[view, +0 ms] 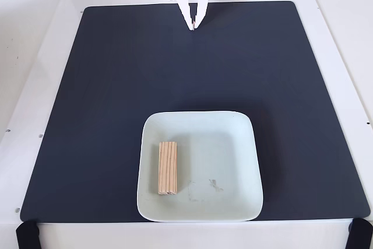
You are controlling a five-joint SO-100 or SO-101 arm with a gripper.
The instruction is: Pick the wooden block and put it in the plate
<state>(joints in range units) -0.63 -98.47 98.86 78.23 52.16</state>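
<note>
readable text: none in the fixed view
plate (200, 123): no lettering; only a faint grey smudge on its inner surface, near and right of centre, not legible as any sign
wooden block (168, 167): grain lines only, no print or number
gripper (194, 26): plain white at the far edge, no brand or label visible
black mat (116, 74): unmarked
white table (35, 56): no labels; a few small dots at its left and right edges, not text

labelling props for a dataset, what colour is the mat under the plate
Matte black-charcoal, plain with no pattern: the flat rectangular mat beneath the pale mint-white square plate, seen in the fixed view.
</note>
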